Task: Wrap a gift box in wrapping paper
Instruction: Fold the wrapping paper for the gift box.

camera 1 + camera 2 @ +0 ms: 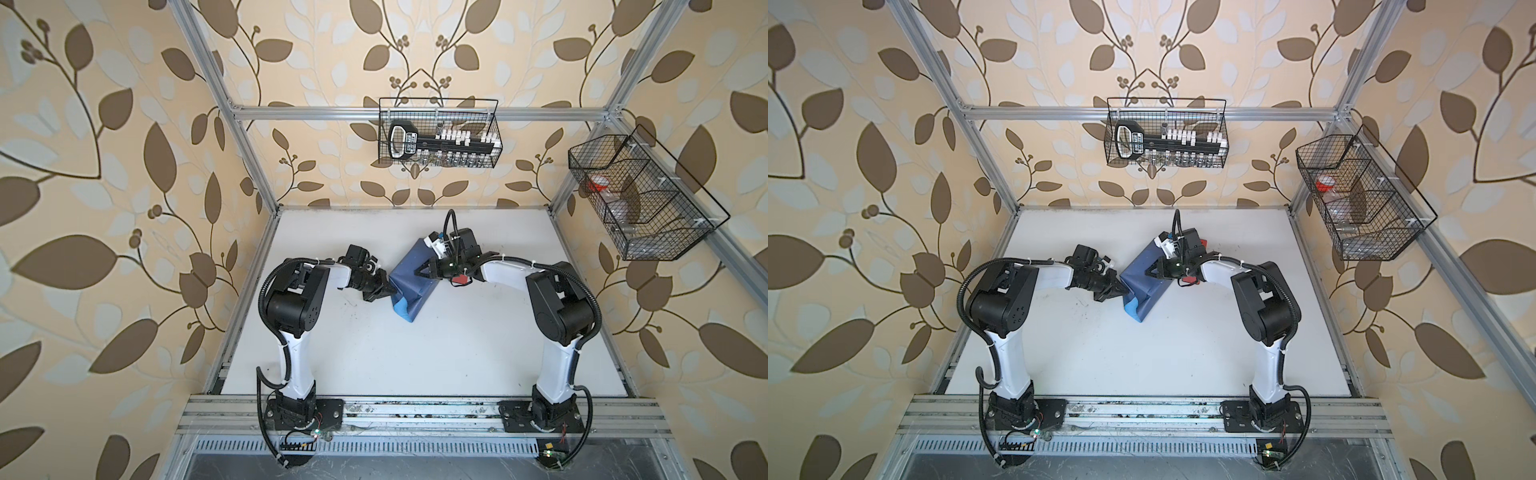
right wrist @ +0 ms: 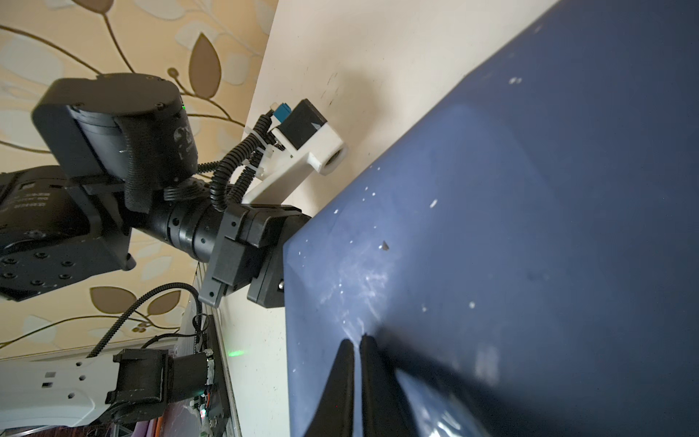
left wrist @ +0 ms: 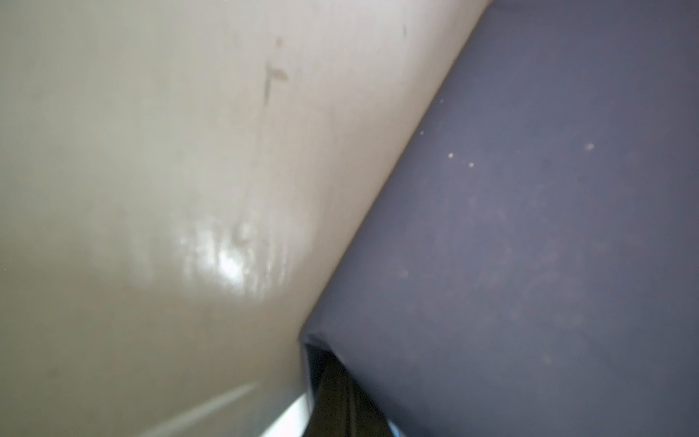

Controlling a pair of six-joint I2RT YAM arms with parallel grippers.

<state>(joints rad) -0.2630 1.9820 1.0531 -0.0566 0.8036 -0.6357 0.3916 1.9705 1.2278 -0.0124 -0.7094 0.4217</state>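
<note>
The wrapping paper (image 1: 409, 276) lies mid-table as a bundle, dark slate-blue face outward, with a light-blue flap (image 1: 401, 309) showing at its near end. The gift box is hidden under it. My left gripper (image 1: 390, 288) is at the bundle's left edge. In the left wrist view it (image 3: 321, 352) is shut on the corner of the paper (image 3: 510, 246), which drapes over its fingers. My right gripper (image 1: 419, 272) rests on top of the bundle. In the right wrist view it (image 2: 357, 338) is shut, tips pressed on the paper (image 2: 529, 227), nothing between them.
A red tape dispenser (image 1: 459, 279) lies on the white table (image 1: 415, 353), partly hidden under my right wrist. A wire basket (image 1: 438, 133) hangs on the back wall and another one (image 1: 640, 199) on the right wall, both above table level.
</note>
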